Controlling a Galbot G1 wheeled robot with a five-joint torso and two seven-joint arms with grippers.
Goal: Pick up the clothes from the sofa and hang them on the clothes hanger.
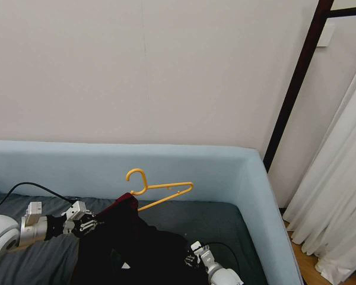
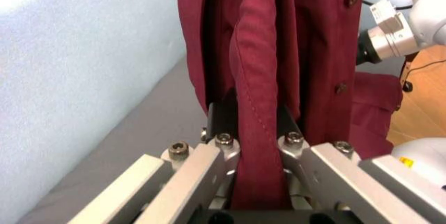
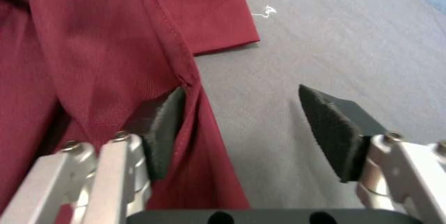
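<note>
- The dark red cloth shirt (image 1: 130, 249) lies on the grey seat cushion (image 1: 225, 222) of the light blue upholstered sofa (image 1: 249, 178), straight ahead of me.
- The yellow plastic hanger (image 1: 161, 190) sits at the shirt's far end, between it and the backrest (image 1: 77, 166).
- My left gripper (image 1: 90, 224) is at the shirt's left edge, clamped on a fold.
- My right gripper (image 1: 196, 252) is at its right edge, jaws apart, one pad (image 3: 164, 125) against the cloth.
- Right of the sofa stands the dark wooden rack post (image 1: 293, 89), then the white fabric curtain (image 1: 338, 196).

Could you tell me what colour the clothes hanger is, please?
The thin plastic clothes hanger is yellow-orange; head view shows it best.
</note>
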